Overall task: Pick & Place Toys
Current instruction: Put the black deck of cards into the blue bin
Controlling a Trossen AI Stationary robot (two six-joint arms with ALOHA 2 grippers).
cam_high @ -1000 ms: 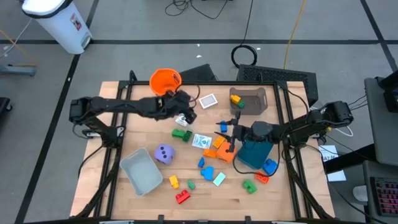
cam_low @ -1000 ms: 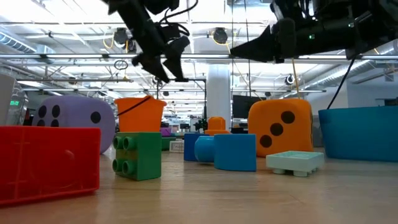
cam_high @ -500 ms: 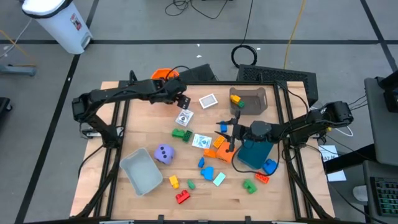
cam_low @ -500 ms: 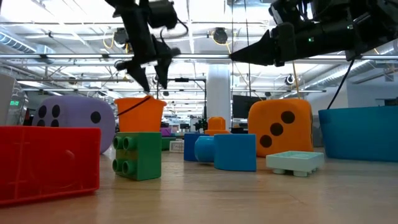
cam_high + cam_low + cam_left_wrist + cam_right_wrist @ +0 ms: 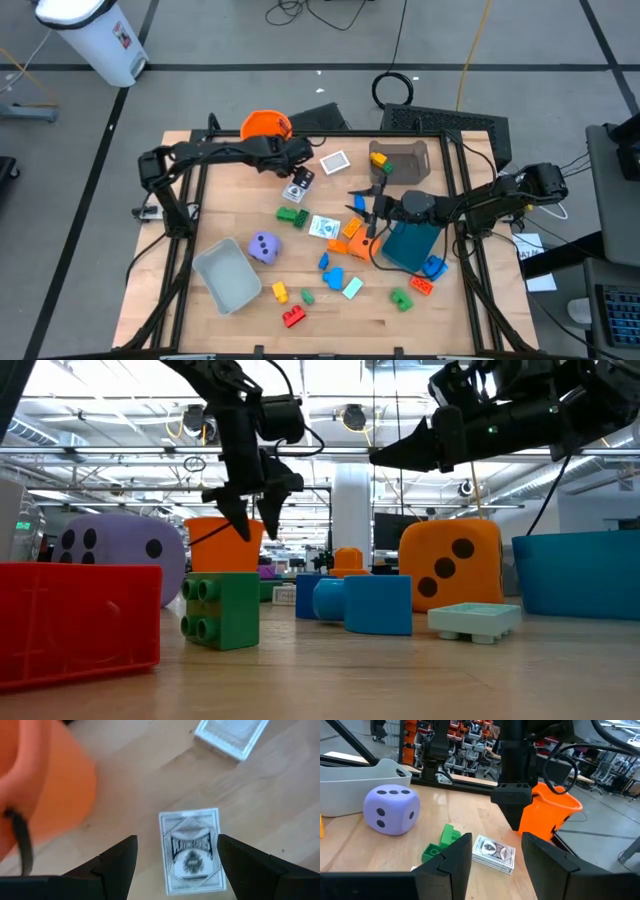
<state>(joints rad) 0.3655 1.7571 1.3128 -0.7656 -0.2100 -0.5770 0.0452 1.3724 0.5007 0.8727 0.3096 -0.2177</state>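
Left gripper point(image 5: 300, 172) hangs over a small white picture card point(image 5: 192, 851) lying flat on the wooden table point(image 5: 200, 215) beside the orange plastic bucket point(image 5: 264, 125); jaws spread open on either side of the card, holding nothing, not touching it. A second white card point(image 5: 335, 161) lies apart nearer the brown bin point(image 5: 403, 160). Right gripper point(image 5: 367, 205) sits mid-table above the orange dotted die point(image 5: 450, 563), jaws open, empty, next to the teal bin point(image 5: 410, 246). Purple dotted die point(image 5: 263, 247) rests just beside the grey tray point(image 5: 226, 278). Green blocks point(image 5: 292, 215), blue block point(image 5: 364, 603), red block point(image 5: 78, 621) and other bright pieces scattered across the table's near half.
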